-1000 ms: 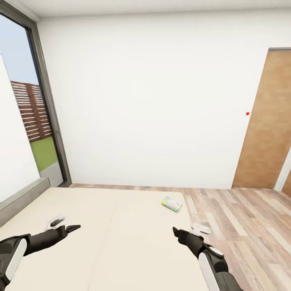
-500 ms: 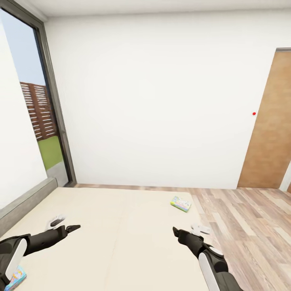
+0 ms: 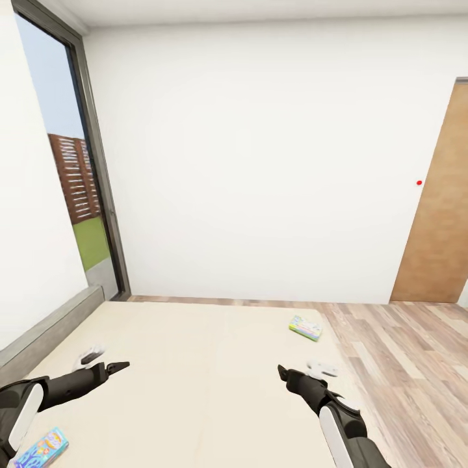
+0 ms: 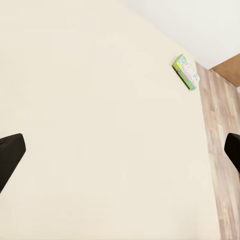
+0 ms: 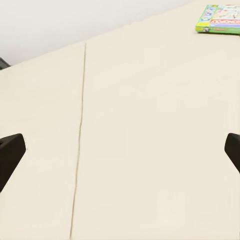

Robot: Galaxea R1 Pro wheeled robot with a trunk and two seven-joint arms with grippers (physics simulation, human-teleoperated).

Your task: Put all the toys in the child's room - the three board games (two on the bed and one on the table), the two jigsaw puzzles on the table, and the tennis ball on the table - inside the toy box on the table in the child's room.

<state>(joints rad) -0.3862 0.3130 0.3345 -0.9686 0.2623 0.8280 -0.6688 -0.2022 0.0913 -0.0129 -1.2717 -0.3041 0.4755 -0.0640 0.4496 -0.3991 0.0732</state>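
We see no bin here, just the bed (image 3: 195, 364). Pastel board game (image 3: 305, 327) lies at its far right edge; blue board game (image 3: 42, 448) near left, by our left arm. Left pincer (image 3: 120, 366) and right pincer (image 3: 281, 372) both spread wide, empty. View has panned left vs a sec ago, so blue game now shows more.

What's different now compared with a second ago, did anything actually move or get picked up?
Only the view turned left: the window, wall and door slid rightward in the head view, and a blue board game came into sight at the bed's near left. The pastel board game by the far right edge lies as it did. The left gripper and right gripper stayed open, empty, in the same pose.
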